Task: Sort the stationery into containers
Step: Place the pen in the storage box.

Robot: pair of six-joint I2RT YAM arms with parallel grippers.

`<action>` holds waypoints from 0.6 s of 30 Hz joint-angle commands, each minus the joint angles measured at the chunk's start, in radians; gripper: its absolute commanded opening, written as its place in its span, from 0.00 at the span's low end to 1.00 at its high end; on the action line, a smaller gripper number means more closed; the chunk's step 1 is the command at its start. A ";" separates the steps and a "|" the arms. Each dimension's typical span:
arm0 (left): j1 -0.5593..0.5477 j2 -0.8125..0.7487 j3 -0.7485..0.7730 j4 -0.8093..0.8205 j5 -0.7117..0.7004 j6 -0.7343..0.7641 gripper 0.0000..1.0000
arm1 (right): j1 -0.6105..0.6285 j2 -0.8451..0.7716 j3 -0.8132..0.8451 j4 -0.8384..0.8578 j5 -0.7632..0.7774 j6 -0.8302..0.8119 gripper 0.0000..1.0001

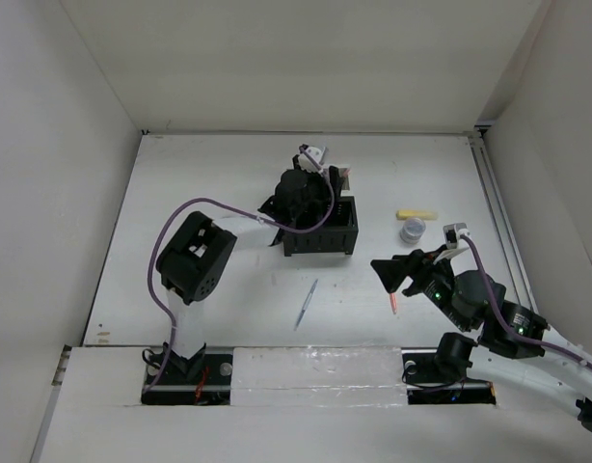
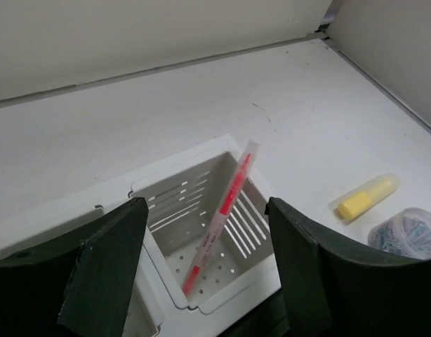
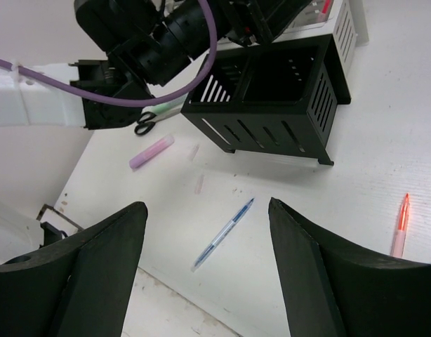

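Note:
My left gripper (image 2: 205, 253) stands open above a white bin (image 2: 166, 203) of the containers. A thin red-orange pen (image 2: 219, 217) leans inside that bin, free of both fingers. In the top view the left wrist (image 1: 301, 198) covers most of the cluster; one black slotted bin (image 1: 320, 246) shows. My right gripper (image 3: 205, 267) is open and empty over the table, facing a clear blue-tipped pen (image 3: 222, 235). Another red-orange pen (image 3: 400, 225) lies to its right. A pink marker (image 3: 151, 152) and black-handled scissors (image 3: 149, 123) lie left of the black bin (image 3: 272, 98).
A yellow marker (image 1: 417, 213) and a small round grey tub (image 1: 413, 230) lie right of the bins. The blue-tipped pen (image 1: 306, 304) and red-orange pen (image 1: 393, 302) rest on the near part of the white table. White walls enclose the table.

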 commanded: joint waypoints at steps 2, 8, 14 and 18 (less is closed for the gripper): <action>-0.009 -0.153 -0.006 0.045 0.000 -0.011 0.69 | 0.007 0.001 0.016 0.035 -0.013 0.003 0.76; -0.043 -0.269 0.038 -0.038 -0.047 -0.026 1.00 | 0.007 0.012 0.016 0.017 0.019 -0.008 0.89; -0.043 -0.288 0.384 -0.622 -0.281 -0.154 1.00 | 0.007 0.166 0.071 -0.166 0.129 0.122 1.00; -0.043 -0.412 0.385 -0.828 -0.426 -0.285 1.00 | 0.007 0.251 0.085 -0.173 0.101 0.141 1.00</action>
